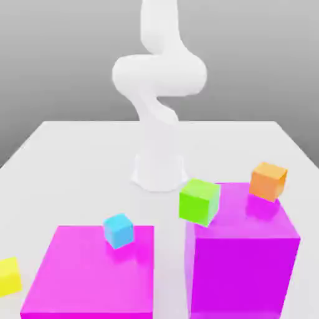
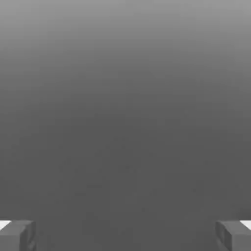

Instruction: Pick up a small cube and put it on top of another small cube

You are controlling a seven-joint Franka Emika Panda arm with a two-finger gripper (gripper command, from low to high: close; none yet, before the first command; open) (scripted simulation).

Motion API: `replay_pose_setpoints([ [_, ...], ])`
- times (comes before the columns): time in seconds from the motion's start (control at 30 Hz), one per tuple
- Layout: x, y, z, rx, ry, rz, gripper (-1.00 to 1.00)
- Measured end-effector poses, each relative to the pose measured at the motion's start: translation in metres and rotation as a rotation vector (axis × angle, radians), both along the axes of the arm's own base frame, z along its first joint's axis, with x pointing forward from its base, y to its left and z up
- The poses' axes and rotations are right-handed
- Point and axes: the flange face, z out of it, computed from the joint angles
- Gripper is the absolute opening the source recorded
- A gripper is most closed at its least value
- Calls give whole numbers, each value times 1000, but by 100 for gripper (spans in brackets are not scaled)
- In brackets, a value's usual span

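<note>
Two fingers (image 2: 17, 235) of the claw (image 2: 125, 235) sit wide apart, holding nothing. Yellow cube (image 1: 9, 276) sits on the worktop (image 1: 75, 156), orange cube (image 1: 268, 180) on a magenta block (image 1: 243, 261), neither near the claw.

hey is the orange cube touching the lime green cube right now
Apart. In the exterior view, the orange cube sits at the tall magenta block's far corner, and the lime green cube at its other corner, with bare magenta surface between them.

arm (image 1: 159, 93): plain glossy white, rounded tubular links | base (image 1: 158, 174): flared white | fingertips (image 2: 19, 235): grey, blocky, white-edged
</note>
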Motion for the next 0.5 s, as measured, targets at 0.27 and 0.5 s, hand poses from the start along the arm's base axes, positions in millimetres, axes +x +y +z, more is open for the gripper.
replay_pose_setpoints([
  [0.27,78,-82,-118,136,200,-248,0],
  [0.5,104,-160,-237,241,360,-485,0],
])
